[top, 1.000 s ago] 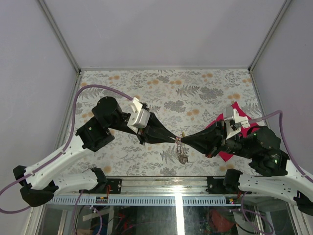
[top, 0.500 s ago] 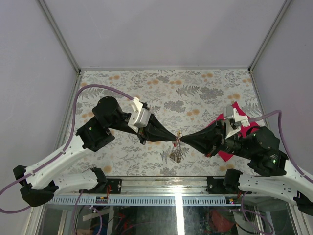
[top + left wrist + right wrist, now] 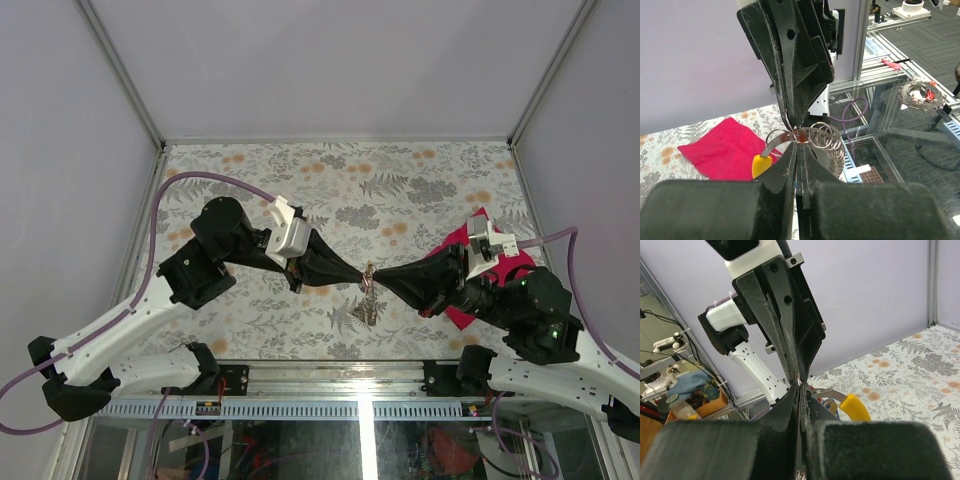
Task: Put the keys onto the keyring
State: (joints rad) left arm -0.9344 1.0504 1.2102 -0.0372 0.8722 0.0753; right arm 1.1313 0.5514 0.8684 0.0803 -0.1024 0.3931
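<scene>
My left gripper (image 3: 362, 279) and right gripper (image 3: 376, 280) meet tip to tip above the table's near middle, both shut. The silvery keyring (image 3: 826, 140), with its chain of small loops, hangs at the pinch point. A curved metal band with a yellow grip (image 3: 761, 164) runs into the same point. It also shows in the right wrist view (image 3: 855, 408). The left gripper (image 3: 797, 146) pinches the ring; the right gripper (image 3: 800, 388) pinches at the band's end. A spot of red shows at the tips. The bunch (image 3: 368, 312) dangles below. No black key is visible.
A magenta cloth (image 3: 458, 251) lies on the floral tabletop under the right arm, and also shows in the left wrist view (image 3: 722, 149). A metal rail (image 3: 360, 385) runs along the near edge. Grey walls close the sides and back.
The meeting point of the two grippers has shifted slightly, and the right wrist has moved a little to the right. The dangling bunch has swung left, then back towards the middle.
</scene>
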